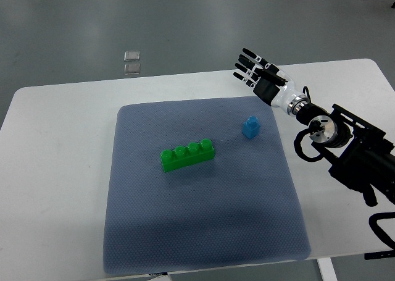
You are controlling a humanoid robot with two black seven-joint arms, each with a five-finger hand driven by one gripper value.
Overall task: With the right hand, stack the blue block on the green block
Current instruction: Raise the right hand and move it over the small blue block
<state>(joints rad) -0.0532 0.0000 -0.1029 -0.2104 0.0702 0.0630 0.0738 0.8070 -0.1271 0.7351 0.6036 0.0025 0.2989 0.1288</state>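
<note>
Right now the right hand (256, 74) hangs over the mat's (203, 231) far right corner, fingers spread, gripping nothing. Just below it the blue block (250, 127) sits alone on the mat, apart from the green block (187, 155) lying to its left.

Blue block (250, 127), green block (187, 155), grey-blue textured mat (203, 231), white table (55, 170).

White table (55, 145) under a blue-grey mat (203, 231), directly on it.
</note>
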